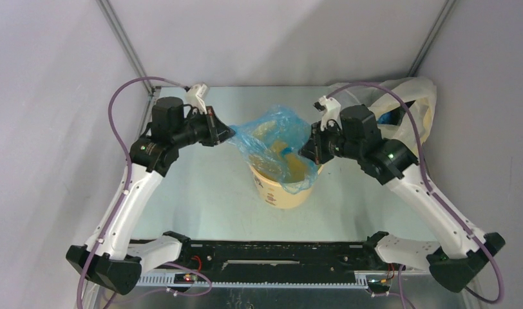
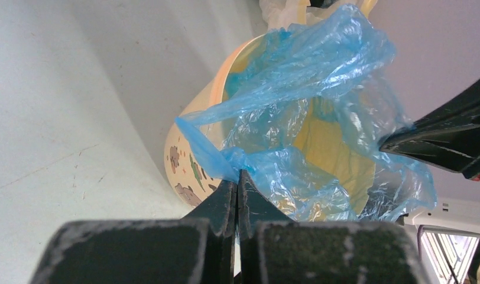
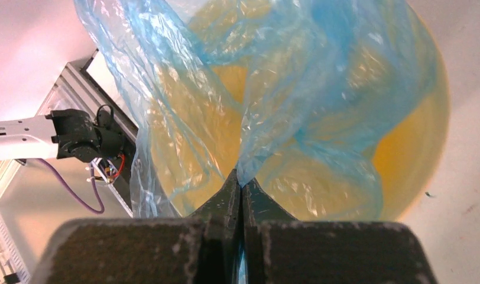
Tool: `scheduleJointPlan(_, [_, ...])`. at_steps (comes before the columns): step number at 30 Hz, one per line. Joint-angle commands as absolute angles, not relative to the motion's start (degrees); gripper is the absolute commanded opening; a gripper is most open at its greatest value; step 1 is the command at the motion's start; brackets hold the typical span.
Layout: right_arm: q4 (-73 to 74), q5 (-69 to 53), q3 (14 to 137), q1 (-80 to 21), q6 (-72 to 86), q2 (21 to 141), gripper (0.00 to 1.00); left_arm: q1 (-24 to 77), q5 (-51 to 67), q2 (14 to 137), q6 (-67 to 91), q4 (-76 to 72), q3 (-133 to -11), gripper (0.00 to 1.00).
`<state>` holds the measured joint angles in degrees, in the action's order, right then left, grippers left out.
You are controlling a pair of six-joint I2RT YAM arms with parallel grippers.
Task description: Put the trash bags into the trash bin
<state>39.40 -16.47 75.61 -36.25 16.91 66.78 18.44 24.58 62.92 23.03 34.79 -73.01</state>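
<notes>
1 trash bag (image 1: 272, 132), pinched by left gripper (image 1: 232, 134) and right gripper (image 1: 303, 153), covers 1 trash bin (image 1: 288, 196).

A pale grey metal table (image 1: 201, 193) is seen, its surface lightly scuffed. The yellow-orange trash bin (image 1: 286, 193) is stood on its base near the middle of it. A pale yellowish see-through bag (image 1: 421, 106) is laid crumpled in the far right corner, well apart from the bin. A black rail (image 1: 278, 252) is fixed along the near edge.
</notes>
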Motion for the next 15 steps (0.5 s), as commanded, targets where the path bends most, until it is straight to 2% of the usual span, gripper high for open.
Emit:
scheduleJointPlan(1, [44.3,-11.6,73.9,-36.2,16.0,61.5,0.00,19.0,25.1,62.0,23.2,32.2,-72.7,0.00])
scheduleJointPlan(6, [48.1,-5.2,73.5,-35.7,15.4,58.0,0.00,19.0,23.6,59.1,21.8,33.3,-70.2,0.00])
scheduleJointPlan(15, [51.0,-0.7,70.0,-35.1,15.0,55.1,0.00,19.1,25.3,49.2,22.1,35.1,-60.6,0.00])
